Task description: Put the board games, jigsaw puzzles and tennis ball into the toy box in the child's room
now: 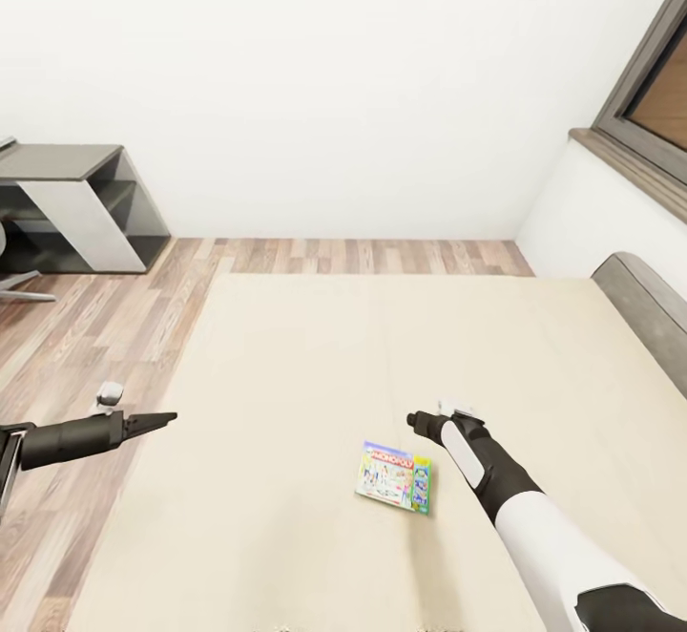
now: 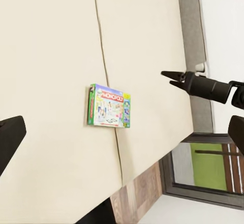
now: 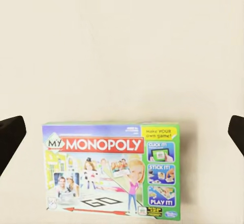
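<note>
We stood at the bed [image 1: 286, 374], looking down over its plain beige mattress. One board game [image 1: 394, 476], the green-edged "My Monopoly" box, lay flat on the mattress toward the near edge, face up and apart from both arms. Our right claw [image 1: 416, 419] hovered above the bed just beyond the box, not touching it; in the right wrist view its two dark fingertips [image 3: 11, 135] stood far apart at the frame's edges with the box [image 3: 114, 170] between them below, so the claw was wide and held nothing. Our left claw [image 1: 162, 417] hung over the bed's left edge, well apart from the box. In the head view its fingers looked close together, while the left wrist view showed dark tips [image 2: 10, 137] at opposite edges, so we could not tell its state. A dark grey shelf [image 1: 81, 207] stood against the far wall on the wooden floor [image 1: 114, 317].
</note>
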You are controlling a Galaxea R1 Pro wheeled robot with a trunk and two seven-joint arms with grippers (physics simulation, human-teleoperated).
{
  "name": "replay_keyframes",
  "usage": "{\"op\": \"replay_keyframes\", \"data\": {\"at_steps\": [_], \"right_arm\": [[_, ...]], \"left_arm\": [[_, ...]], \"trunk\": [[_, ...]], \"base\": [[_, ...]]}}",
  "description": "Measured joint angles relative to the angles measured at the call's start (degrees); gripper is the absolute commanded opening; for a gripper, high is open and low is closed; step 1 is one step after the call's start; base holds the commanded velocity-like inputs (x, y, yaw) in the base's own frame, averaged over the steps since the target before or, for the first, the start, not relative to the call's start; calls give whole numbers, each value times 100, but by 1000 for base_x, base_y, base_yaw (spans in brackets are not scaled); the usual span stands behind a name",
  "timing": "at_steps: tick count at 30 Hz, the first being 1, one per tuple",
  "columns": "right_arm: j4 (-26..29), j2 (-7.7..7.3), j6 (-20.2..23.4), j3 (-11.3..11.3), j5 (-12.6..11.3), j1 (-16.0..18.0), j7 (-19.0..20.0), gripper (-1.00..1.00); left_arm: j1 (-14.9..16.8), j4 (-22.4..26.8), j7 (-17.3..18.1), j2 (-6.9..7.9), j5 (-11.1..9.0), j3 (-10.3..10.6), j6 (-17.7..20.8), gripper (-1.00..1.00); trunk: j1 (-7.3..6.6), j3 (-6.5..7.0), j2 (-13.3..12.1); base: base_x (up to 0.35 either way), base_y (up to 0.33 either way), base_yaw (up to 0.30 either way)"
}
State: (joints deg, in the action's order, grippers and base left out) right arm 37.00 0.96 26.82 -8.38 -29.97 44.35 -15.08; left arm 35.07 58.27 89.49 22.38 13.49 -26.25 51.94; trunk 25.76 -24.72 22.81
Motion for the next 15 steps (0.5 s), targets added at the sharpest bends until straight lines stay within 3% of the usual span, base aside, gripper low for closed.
{"op": "replay_keyframes", "data": {"at_steps": [6, 15], "right_arm": [[9, 11, -5, -6, 3, 0, 0, 100], [10, -4, -13, -7, 2, 0, 0, 100]], "left_arm": [[2, 45, 0, -198, -123, 18, 21, 100], [3, 55, 0, -324, -198, 44, 4, 100]], "trunk": [[0, -57, 0], [0, -142, 0]], "base": [[0, 0, 0], [0, 0, 0]]}}
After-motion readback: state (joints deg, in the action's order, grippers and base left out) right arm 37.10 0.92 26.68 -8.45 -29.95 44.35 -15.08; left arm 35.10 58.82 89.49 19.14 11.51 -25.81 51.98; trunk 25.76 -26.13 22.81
